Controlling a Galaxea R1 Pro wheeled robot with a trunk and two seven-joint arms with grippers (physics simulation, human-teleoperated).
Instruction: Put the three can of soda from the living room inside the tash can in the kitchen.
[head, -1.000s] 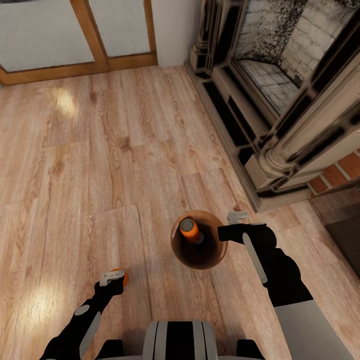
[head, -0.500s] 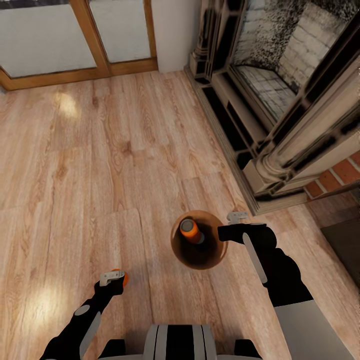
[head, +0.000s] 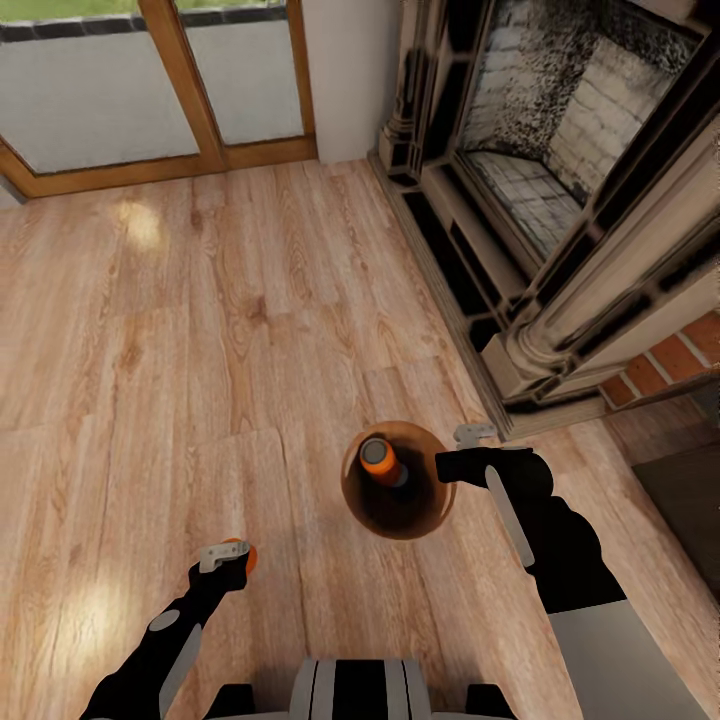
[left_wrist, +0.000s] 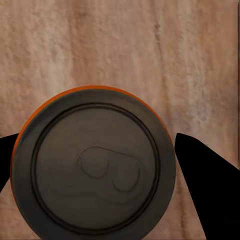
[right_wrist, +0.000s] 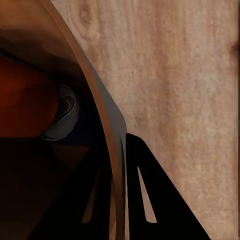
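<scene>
Left gripper (head: 228, 553) at 7 o'clock, closed around one soda can (left_wrist: 94, 165). Right gripper (head: 447, 466) clamped on rim of trash can (head: 398, 520), second can (head: 381, 459) leaning inside, above wood floor (head: 200, 350).

From my seat the head view is bright and even — daylight comes through the glass doors (head: 150, 90) and leaves pale glare patches on the wood floor (head: 140, 225). The fireplace (head: 560, 200) renders blotchy and stretched toward the edge. Both wrist views are soft and dim — the bin (right_wrist: 107, 125) interior sits in deep shadow.
</scene>
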